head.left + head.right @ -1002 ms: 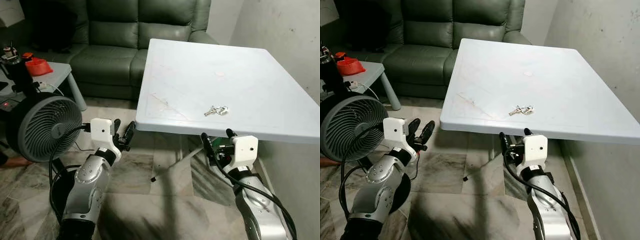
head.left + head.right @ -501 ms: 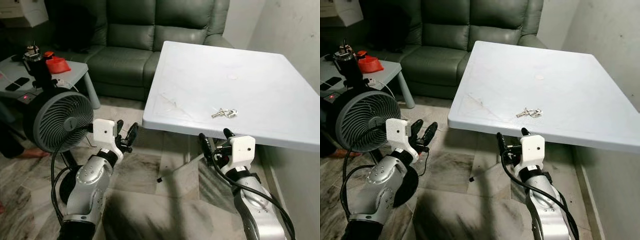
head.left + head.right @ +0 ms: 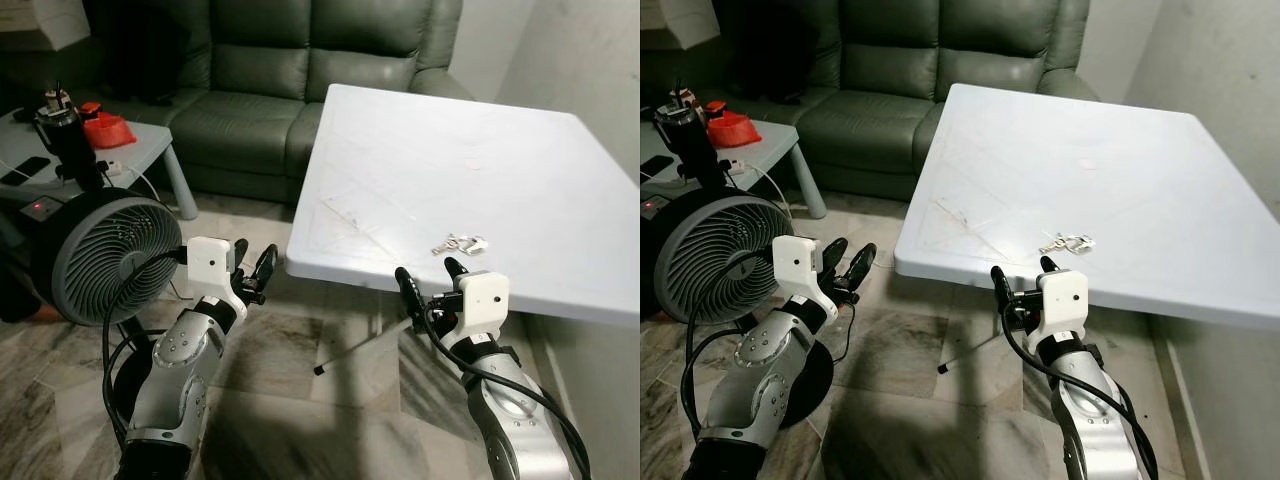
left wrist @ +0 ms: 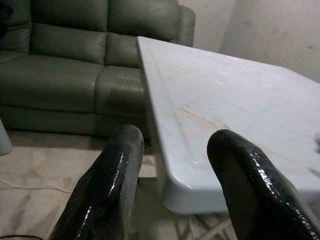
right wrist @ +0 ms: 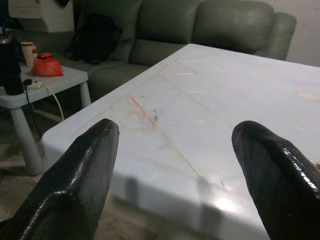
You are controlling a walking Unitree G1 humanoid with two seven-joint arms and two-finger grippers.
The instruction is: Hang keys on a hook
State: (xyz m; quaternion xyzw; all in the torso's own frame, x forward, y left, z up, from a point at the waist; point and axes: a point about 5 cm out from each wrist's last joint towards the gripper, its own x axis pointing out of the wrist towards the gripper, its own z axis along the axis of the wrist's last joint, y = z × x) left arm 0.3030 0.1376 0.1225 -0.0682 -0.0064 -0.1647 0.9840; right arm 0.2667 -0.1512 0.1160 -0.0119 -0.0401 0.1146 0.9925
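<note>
One small bunch of silvery keys (image 3: 459, 243) lies on the white table (image 3: 420, 150), just beyond the right gripper (image 3: 428, 282), fingers released; the left gripper (image 3: 252, 265) also spread, empty.

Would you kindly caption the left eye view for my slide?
Open right gripper nears keys on the white table; left gripper hovers by the fan.

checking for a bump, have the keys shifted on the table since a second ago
No: the keys lie at the same spot near the white table's front edge; the camera moved.
</note>
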